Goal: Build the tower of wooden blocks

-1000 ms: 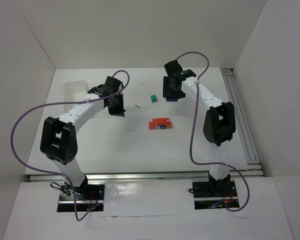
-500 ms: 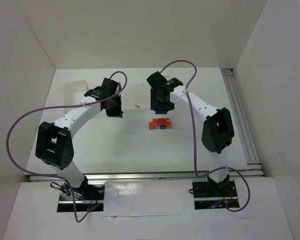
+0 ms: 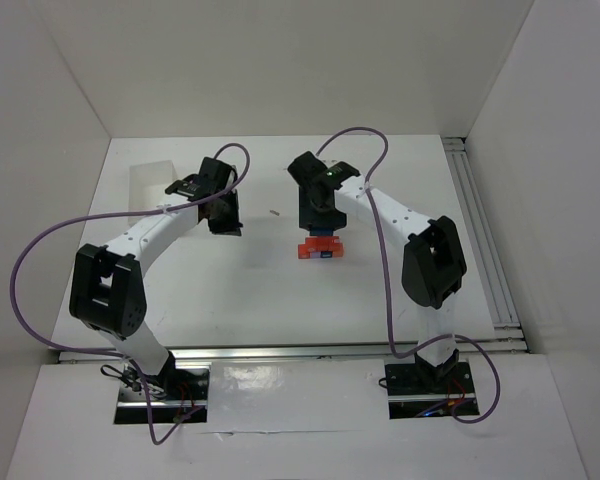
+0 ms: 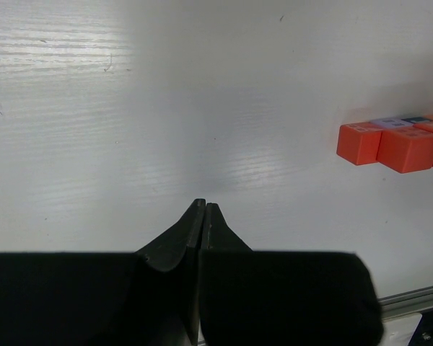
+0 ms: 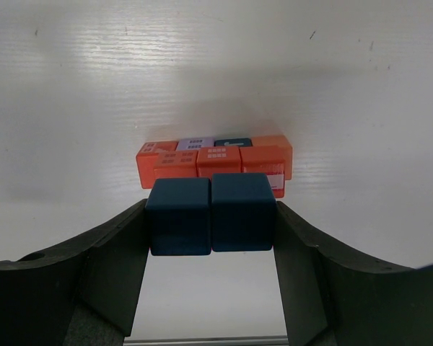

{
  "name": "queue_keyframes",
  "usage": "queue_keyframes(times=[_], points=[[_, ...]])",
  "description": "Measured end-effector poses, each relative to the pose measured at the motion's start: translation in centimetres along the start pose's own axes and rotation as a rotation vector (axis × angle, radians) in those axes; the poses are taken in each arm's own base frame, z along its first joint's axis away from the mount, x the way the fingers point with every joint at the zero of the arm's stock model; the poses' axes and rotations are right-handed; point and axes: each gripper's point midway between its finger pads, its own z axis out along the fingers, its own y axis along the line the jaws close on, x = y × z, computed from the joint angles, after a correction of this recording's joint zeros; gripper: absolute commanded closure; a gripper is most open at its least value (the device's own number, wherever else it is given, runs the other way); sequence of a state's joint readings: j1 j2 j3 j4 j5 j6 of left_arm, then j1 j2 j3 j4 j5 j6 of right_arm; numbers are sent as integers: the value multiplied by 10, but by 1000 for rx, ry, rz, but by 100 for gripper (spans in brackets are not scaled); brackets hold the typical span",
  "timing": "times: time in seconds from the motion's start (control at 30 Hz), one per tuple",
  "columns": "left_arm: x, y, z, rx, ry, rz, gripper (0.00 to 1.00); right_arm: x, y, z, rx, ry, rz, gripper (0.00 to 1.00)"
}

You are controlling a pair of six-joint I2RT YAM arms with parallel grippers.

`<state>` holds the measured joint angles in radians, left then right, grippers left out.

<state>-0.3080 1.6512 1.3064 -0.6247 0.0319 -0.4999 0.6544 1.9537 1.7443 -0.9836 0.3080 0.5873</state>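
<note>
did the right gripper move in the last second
Yes. The right gripper, holding two dark blue blocks, swung left and down in the top view, up to the red and orange block row, which stayed put.

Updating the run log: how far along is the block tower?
Done: the base of red and orange blocks sits grouped on the table. In hand: the right gripper holds two dark blue blocks side by side close by the base, not yet released. The left gripper is shut and empty, off to the side. Left: set the blue pair on the base, then add whatever goes above it.
</note>
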Motion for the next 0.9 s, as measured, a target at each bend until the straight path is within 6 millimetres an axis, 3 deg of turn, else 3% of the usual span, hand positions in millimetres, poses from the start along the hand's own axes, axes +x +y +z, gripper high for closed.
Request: queue_keyframes(times=[0.63,0.9], points=[[0,0,1,0,-1,0,95,4,-3,4,22,10,-19,43],[1,1,1,0,-1,0,95,14,-8,12,46,43,-43,43]])
